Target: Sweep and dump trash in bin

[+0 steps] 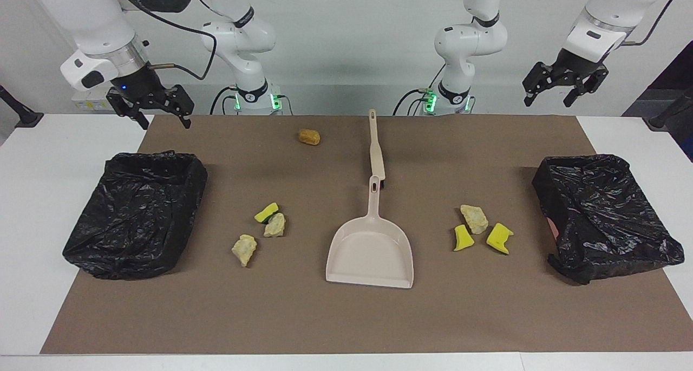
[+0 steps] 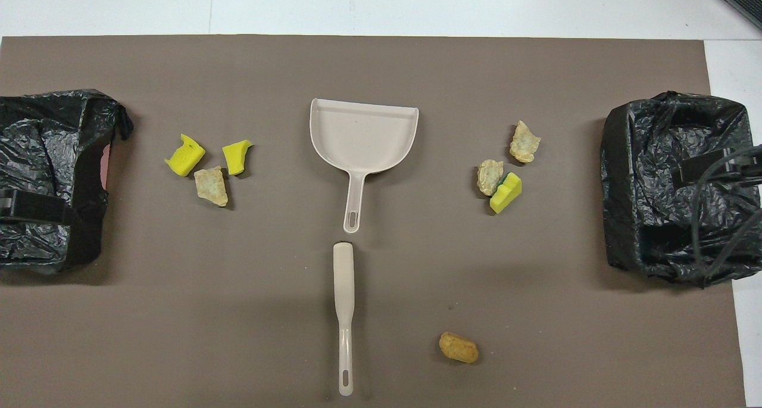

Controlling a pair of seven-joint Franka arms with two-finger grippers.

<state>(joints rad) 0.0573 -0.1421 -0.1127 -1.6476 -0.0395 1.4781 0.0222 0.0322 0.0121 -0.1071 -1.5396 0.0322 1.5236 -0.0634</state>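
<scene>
Both my jaws hang apart: left gripper over one bin, right gripper near the other bin. 6 trash scraps flank the dustpan; I'd grab the brush handle low and sweep gently.

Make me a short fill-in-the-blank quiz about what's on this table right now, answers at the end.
1. The brush lies ___ to the robots than the dustpan.
2. The number of black-lined bins on the mat is ___.
3. The orange-brown lump lies toward the ___ arm's end.
4. Yellow sponge pieces number ___.

Answers: nearer; two; right; three
</scene>
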